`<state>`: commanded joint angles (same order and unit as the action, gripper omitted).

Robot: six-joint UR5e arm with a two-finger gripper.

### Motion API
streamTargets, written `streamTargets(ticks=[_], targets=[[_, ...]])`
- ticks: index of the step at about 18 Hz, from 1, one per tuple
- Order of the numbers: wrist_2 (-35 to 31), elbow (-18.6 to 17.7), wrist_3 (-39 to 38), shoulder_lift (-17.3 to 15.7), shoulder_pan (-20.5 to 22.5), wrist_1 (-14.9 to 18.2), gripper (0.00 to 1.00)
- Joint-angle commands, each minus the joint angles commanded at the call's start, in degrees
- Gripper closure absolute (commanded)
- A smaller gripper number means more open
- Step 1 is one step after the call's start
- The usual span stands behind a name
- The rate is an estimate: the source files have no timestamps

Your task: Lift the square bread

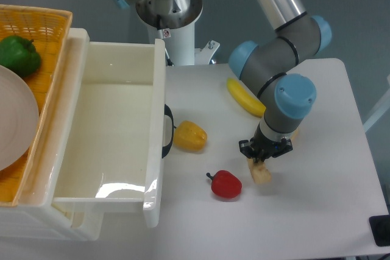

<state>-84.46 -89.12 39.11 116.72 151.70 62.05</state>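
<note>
The white counter carries a red pepper. Just right of the pepper sits the square bread; up-left lies a yellow pepper; farther up-right, a banana.

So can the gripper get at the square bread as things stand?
Probably yes: the gripper is already closed on the bread's top end, and the red pepper beside it sits clear.

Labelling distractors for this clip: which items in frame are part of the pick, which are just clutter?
Part of the job:
- square bread, pale blocky piece on the table
- gripper, closed on the bread's top end

Just lying about:
- red pepper
- yellow pepper
- banana
- green pepper in the yellow basket
- white bin
- white plate
</note>
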Motion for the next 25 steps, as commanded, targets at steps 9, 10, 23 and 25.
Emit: streamTargets(ticks=[9, 10, 23, 25], targets=[[0.09, -0.7, 7.47, -6.67, -0.79, 2.98, 0.99], [0.18, -0.79, 8.17, -7.82, -0.79, 4.12, 0.99], [-0.79, -0.79, 12.13, -10.81, -1.5, 6.59, 0.99], [-0.79, -0.97, 13.01, -10.82, -1.41, 6.59, 0.99]])
